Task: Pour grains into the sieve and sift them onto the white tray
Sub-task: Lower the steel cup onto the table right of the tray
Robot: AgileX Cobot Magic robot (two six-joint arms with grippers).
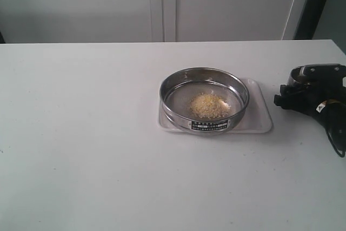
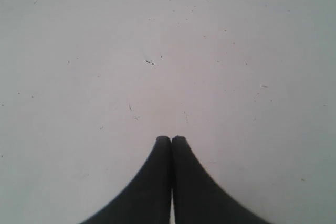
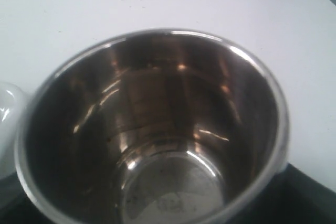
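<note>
A white table (image 1: 81, 144) fills most of the exterior view, its matt top running back to a straight far edge. Seen close in the left wrist view, the top carries tiny dark specks and a short scratch (image 2: 151, 62). Behind the table stands a pale grey-white wall (image 1: 75, 4) of flat panels, with a narrow upright strip (image 1: 168, 4) between two vertical seams near the middle. Toward the right a white frame (image 1: 296, 4) slants across the view, and just beside it runs a dark band (image 1: 320, 1). Beyond that lies a grey surface (image 1: 339, 14). The light is soft and even.
</note>
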